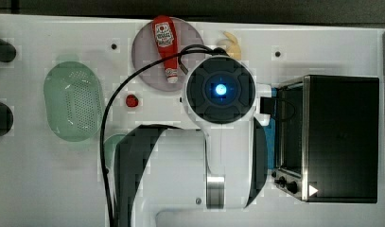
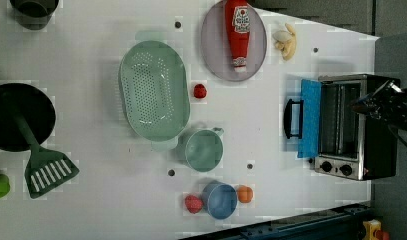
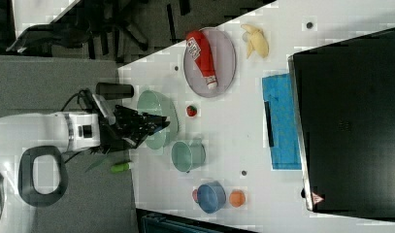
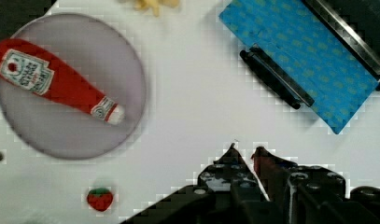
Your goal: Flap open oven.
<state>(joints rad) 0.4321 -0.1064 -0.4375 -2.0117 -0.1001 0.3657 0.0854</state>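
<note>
One oven [image 2: 353, 127] sits on the worktop [image 2: 91, 210], at about 3 o'clock in the left view, well apart from the dishes. Its door [image 2: 309, 117] already lies flapped down flat toward 9 o'clock, blue glass up, w/ the dark bar handle [image 2: 292, 118] at the outer edge and the cavity showing racks behind it. So the task looks done or nearly so, judging by how the door lies.

Fingers [image 4: 244, 151]: tips nearly together, only a thin slit between them, nothing held. In the wrist view they hang over bare worktop, apart from the handle [image 4: 275, 78] and the door [image 4: 304, 60].

Handling, as a judgement: the oven is a heavy, stiff metal box, unlikely to slide under a light pull. The door is hinged at its lower edge, so it swings in an arc, not straight out; the glass panel is fragile and prob. slick, so not a place to press. The bar handle is the only sensible hold: rigid, narrow enough to pinch, w/ a gap behind it. A hold near its middle would keep the door from twisting. If any further push is needed, approx. downward on the handle, gently, since the hinge stops hard at flat.

Nearby at 12 o'clock in the left view: a ketchup bottle [image 2: 237, 32] on a plate [image 2: 213, 55].
</note>
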